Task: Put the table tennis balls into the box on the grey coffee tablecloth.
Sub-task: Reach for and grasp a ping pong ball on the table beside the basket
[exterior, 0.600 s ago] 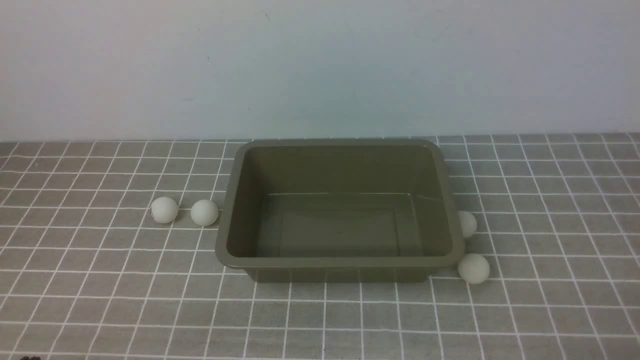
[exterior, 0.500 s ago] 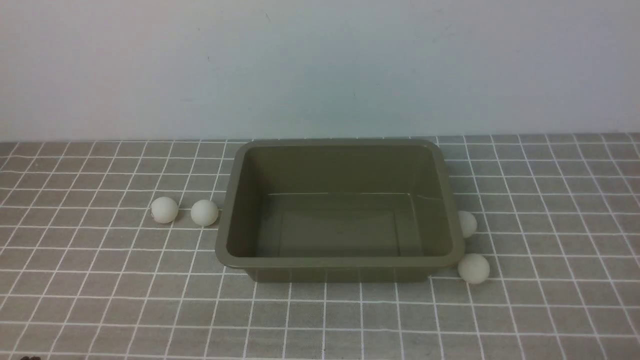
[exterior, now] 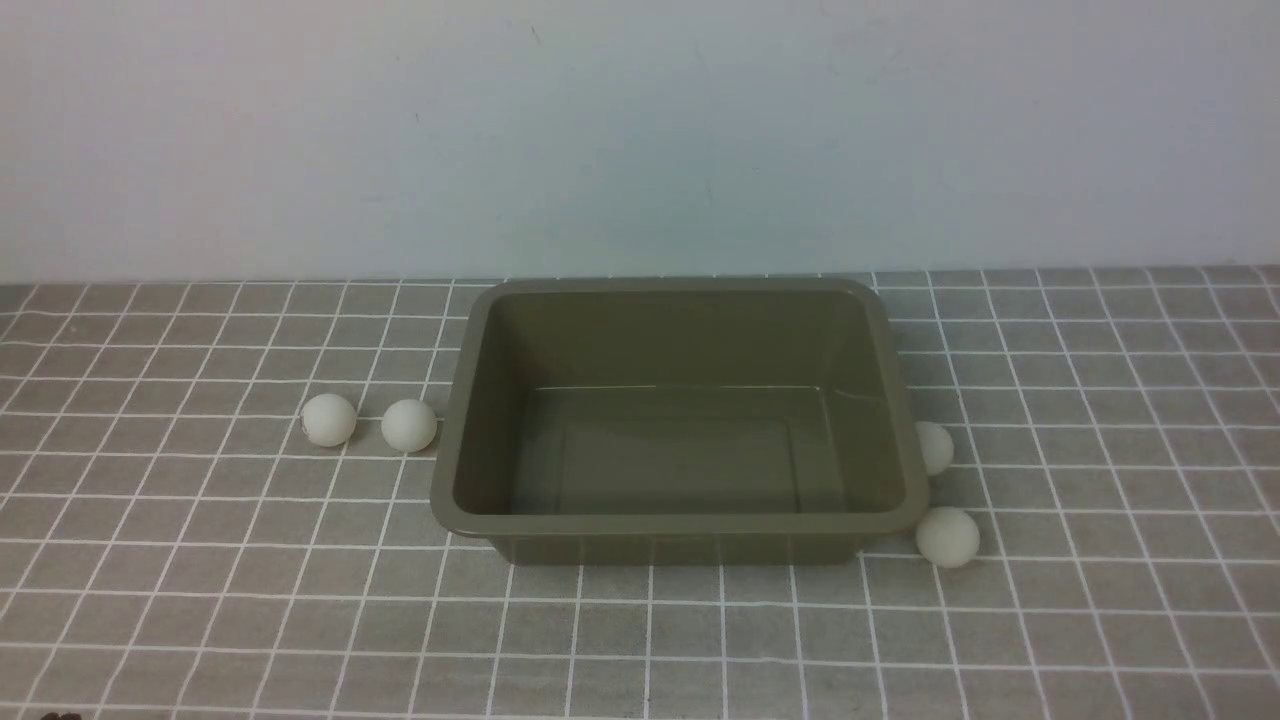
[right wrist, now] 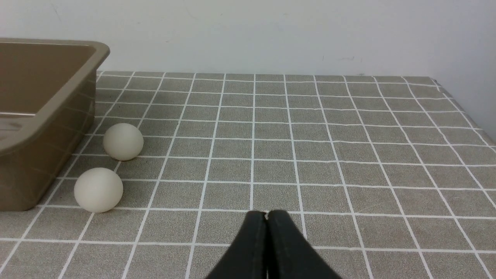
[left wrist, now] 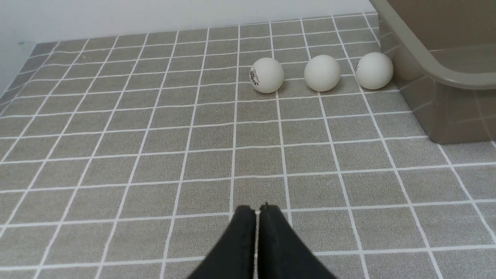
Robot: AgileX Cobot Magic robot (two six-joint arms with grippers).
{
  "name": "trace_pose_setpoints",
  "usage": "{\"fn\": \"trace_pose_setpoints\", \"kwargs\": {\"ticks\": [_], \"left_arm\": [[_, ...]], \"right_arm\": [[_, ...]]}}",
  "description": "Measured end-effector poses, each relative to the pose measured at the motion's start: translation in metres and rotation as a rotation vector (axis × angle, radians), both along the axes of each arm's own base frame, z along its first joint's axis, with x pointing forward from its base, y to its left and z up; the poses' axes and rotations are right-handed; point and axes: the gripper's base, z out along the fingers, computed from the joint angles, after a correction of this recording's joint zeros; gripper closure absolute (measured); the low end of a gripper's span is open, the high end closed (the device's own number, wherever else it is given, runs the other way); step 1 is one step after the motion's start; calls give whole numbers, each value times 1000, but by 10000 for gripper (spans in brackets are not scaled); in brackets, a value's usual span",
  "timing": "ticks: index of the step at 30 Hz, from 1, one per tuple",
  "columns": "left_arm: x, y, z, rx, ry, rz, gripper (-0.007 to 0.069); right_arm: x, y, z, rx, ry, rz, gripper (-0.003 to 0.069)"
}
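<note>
The olive-brown box (exterior: 680, 524) stands empty in the middle of the grey coffee tablecloth (exterior: 700, 640). In the front view two white table tennis balls (exterior: 329, 419) (exterior: 409, 425) lie left of it. Two more lie on its right: one half hidden by the rim (exterior: 935, 448), one near the front corner (exterior: 947, 537). The left wrist view shows three balls in a row (left wrist: 267, 75) (left wrist: 322, 73) (left wrist: 374, 71), the last against the box wall (left wrist: 445, 77). My left gripper (left wrist: 257, 209) is shut and empty, well short of them. My right gripper (right wrist: 266, 214) is shut and empty, away from two balls (right wrist: 123, 142) (right wrist: 98, 190) beside the box (right wrist: 42, 162).
A pale wall (exterior: 640, 140) rises right behind the cloth's far edge. In the right wrist view the cloth ends at the table's edge (right wrist: 465, 112). Neither arm shows in the front view.
</note>
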Motion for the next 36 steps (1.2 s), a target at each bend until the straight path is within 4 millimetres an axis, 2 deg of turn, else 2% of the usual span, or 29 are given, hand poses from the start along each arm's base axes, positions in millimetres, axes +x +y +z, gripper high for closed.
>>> {"fn": "trace_pose_setpoints", "kwargs": {"ticks": [14, 16, 21, 24, 30, 34, 36], "left_arm": [[0, 0, 0, -9, -7, 2, 629], [1, -1, 3, -94, -37, 11, 629], [4, -5, 17, -539, -168, 59, 629], [4, -3, 25, -722, -245, 91, 629], [3, 11, 39, -904, -443, 186, 629], [0, 16, 52, -903, -538, 205, 629], [-4, 9, 77, -801, -541, 124, 629]], "right_arm": [[0, 0, 0, 0, 0, 0, 673], [0, 0, 0, 0, 0, 0, 673], [0, 0, 0, 0, 0, 0, 673], [0, 0, 0, 0, 0, 0, 673], [0, 0, 1, 5, -18, 4, 673], [3, 4, 12, 247, -174, 14, 673], [2, 4, 24, 515, -315, 7, 673]]}}
